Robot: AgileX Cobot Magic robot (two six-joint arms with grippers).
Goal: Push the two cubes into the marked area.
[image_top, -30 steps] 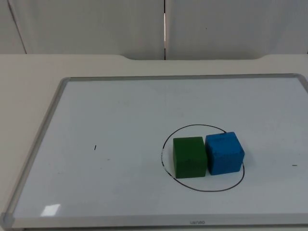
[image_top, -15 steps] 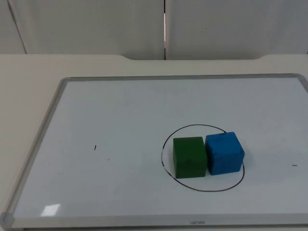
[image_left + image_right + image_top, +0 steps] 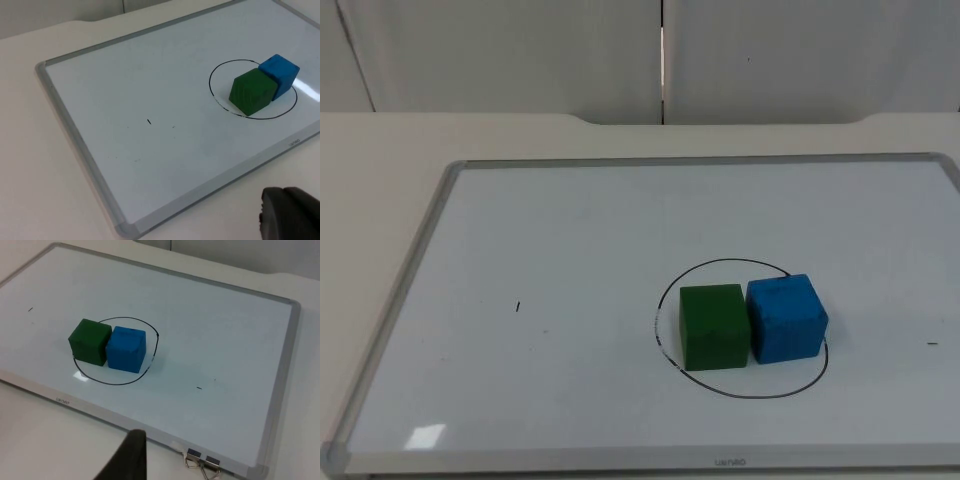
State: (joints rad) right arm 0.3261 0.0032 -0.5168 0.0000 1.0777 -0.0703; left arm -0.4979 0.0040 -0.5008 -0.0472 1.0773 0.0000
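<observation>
My left gripper (image 3: 290,215) waits off the whiteboard's (image 3: 430,240) near edge; it is shut; the green cube (image 3: 714,326) touches the blue cube (image 3: 786,318) inside the drawn circle (image 3: 720,265); my right gripper (image 3: 127,460) waits likewise, state unclear; I judge only a gentle leftward nudge on blue is worth doing, since it meets the line.

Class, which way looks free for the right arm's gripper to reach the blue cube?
Probably from the right: the blue cube has bare whiteboard there, while the green cube touches its left side.
</observation>
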